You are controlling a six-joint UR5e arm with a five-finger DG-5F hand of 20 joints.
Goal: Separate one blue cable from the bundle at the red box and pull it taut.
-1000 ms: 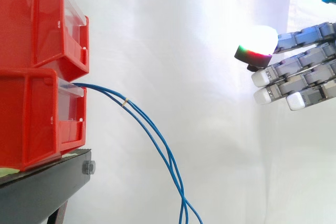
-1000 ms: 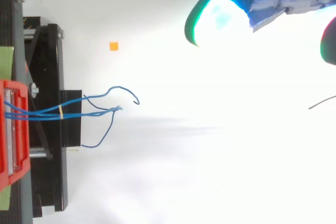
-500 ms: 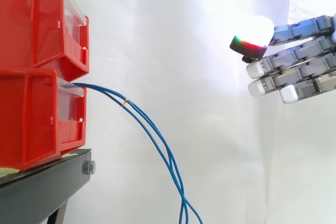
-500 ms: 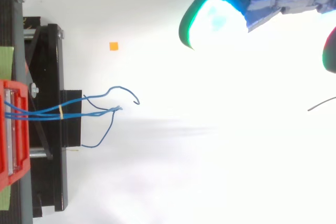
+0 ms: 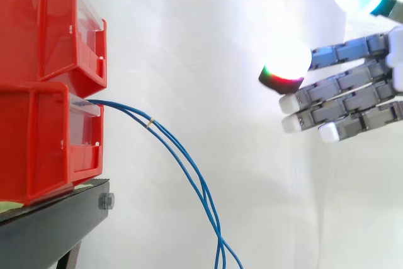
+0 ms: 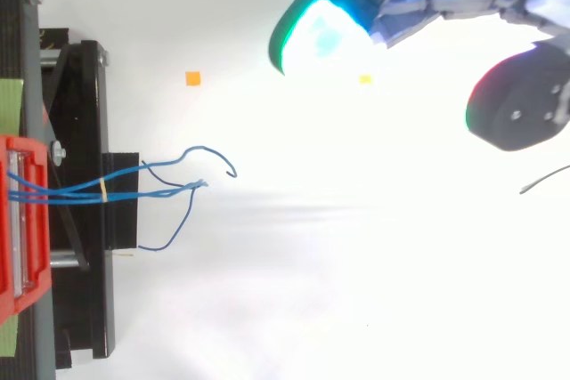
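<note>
Hand holds nothing: its fingers are stretched out straight and level towards the red bins, thumb pad high above them, with its glowing fingertips well apart from the work. From my station I see the blue cable bundle leaving the front of the lower red box, tied by a small yellow band just beyond the lip, then sagging down past the black stand. In the top view the loose ends fan out and curl in several directions.

I judge the separation step not yet begun. Hazards noted:
- the strands run almost touching below the band, so the thick pads could close on two at once
- a grip too close to the band would drag the whole bundle
- a hard pull could shift the lower box under the upper red bin
- the slack strand may slip from a shallow pinch
</note>
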